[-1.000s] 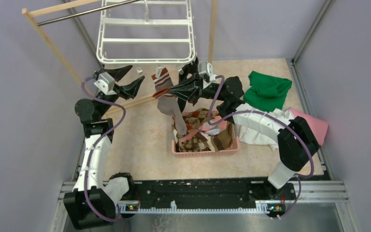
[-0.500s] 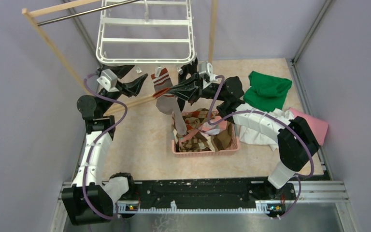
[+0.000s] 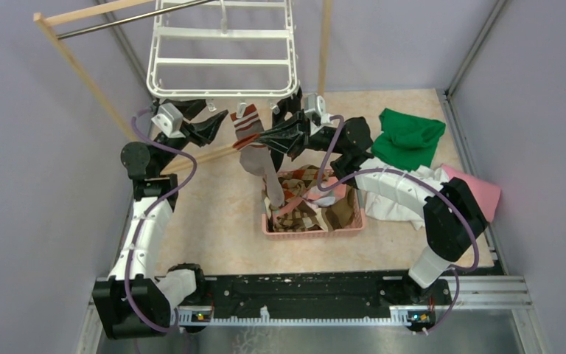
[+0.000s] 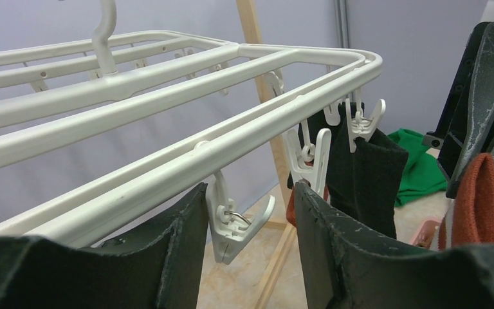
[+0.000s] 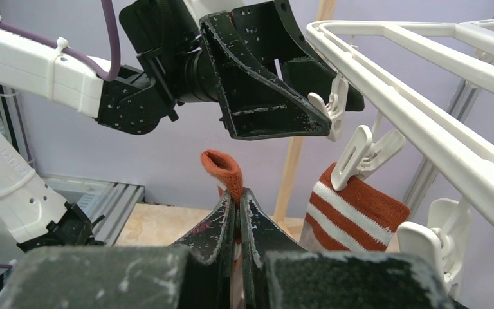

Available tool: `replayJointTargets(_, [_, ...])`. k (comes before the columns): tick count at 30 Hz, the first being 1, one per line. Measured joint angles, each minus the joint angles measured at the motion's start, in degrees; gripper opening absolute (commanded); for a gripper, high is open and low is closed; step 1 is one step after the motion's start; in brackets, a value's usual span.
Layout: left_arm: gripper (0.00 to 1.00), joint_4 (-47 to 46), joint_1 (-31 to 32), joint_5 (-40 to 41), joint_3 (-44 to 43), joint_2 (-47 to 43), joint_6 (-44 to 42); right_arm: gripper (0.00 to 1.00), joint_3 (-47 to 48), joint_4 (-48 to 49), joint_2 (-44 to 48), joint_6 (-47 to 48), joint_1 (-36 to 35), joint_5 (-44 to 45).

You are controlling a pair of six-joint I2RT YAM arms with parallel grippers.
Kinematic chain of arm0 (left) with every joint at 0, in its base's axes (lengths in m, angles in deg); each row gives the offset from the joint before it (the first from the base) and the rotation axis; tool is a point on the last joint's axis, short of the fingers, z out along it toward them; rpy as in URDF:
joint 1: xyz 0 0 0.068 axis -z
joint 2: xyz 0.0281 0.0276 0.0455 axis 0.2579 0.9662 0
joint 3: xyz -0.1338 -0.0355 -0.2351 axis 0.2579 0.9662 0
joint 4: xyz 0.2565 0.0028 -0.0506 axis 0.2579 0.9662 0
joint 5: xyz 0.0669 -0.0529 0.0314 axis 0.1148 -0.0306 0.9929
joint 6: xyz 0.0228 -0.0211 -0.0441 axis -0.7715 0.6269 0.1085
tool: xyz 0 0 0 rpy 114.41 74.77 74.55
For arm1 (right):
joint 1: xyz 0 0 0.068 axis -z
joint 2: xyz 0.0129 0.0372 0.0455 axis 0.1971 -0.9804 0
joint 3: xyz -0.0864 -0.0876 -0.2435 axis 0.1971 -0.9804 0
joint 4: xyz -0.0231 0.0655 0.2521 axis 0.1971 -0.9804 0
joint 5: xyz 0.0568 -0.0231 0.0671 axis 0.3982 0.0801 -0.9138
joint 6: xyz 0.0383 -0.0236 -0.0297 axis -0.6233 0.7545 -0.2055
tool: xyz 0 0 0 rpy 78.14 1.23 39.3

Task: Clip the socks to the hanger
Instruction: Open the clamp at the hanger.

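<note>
Reaching up under the hanger (image 4: 167,161) that slants across the left wrist view, the left tool (image 4: 249,193) stands spread, and a dangling clip (image 4: 235,222) sits between its fingers, just beside the left one. Low centre of its own view, the right tool (image 5: 239,196) is pressed tight together, pinching the orange cuff of a sock (image 5: 224,168) — a striped sock (image 5: 360,209) hangs clipped at right.

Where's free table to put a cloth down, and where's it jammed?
Widest bare table: between the left arm and the pink basket. A narrower strip runs between basket and the near rail. Crowded: right of the basket, green cloth, white cloth and pink cloth; and under the hanger's near edge, where left gripper, right gripper and its sock meet.
</note>
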Motion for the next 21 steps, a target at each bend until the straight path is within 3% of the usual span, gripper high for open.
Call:
replayJointTargets(14, [0.54,-1.2,0.6,0.3,-0.2,0.0,0.6,0.00,0.0,0.1,0.0,0.0,0.0,0.0])
replayJointTargets(21, [0.38,-2.1,0.9,0.9,-0.2,0.0,1.8,0.00,0.0,0.1,0.0,0.0,-0.2,0.0])
